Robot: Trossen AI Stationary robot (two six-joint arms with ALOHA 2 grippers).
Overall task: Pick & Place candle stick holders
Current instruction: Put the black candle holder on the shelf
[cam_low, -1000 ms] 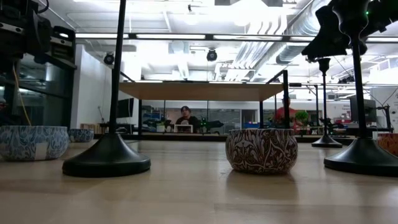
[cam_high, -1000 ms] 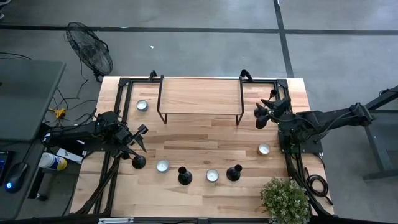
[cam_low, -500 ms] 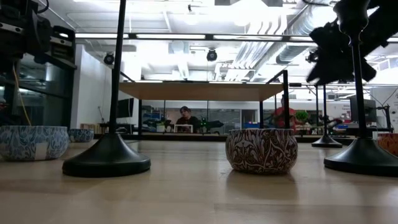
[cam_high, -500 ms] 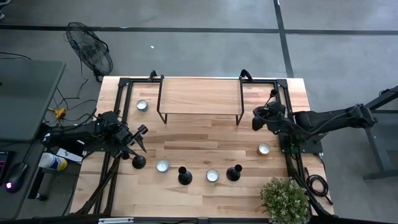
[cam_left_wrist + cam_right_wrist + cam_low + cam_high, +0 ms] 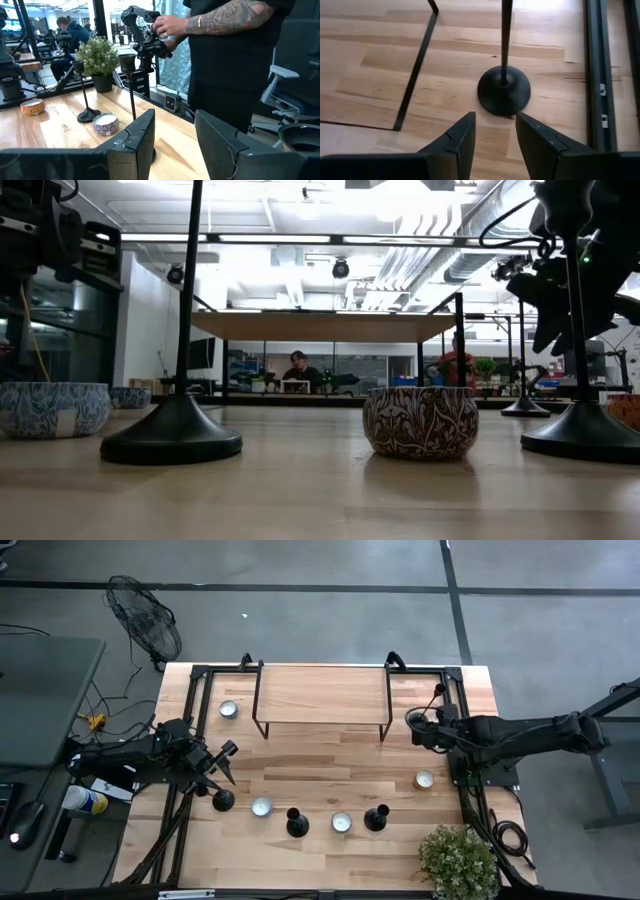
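Table [image 5: 320,755] of pale wood planks fills the high view, with a black-legged wooden shelf [image 5: 320,695] standing at its far edge. You have one arm coming in from each side.

Left gripper [image 5: 225,762] hangs over the near-left part of the table. In its wrist view the fingers [image 5: 140,140] stand moderately apart with nothing between them. Mid holder stands upright beyond them on the table. Its stem and cup rise past the tip of one finger, and that finger is well clear of the base.

Right gripper [image 5: 415,730] is low over the far-right part of the table, beside the shelf's right leg. Its fingers [image 5: 462,137] are also moderately apart and grip nothing. Back holder [image 5: 504,91] stands upright on the wood just ahead of the gap, its base clear of both tips.

Plant [image 5: 458,860] sits at the near-right corner.

Two more holders stand upright along the near edge:
- Left holder is near the left gripper.
- Right holder [image 5: 376,819] is further right, well apart from both grippers.

Four small tins lie open side up:
- Far tin [image 5: 229,709] sits by the shelf's left leg.
- Second tin [image 5: 261,806] lies between the left and mid holders.
- Third tin [image 5: 341,822] lies between the mid and right holders.
- Fourth tin [image 5: 425,779] lies alone at the right, nearer than the right gripper.

Beyond the near edge, the left wrist view shows a person's hand [image 5: 170,25] on a separate black arm.
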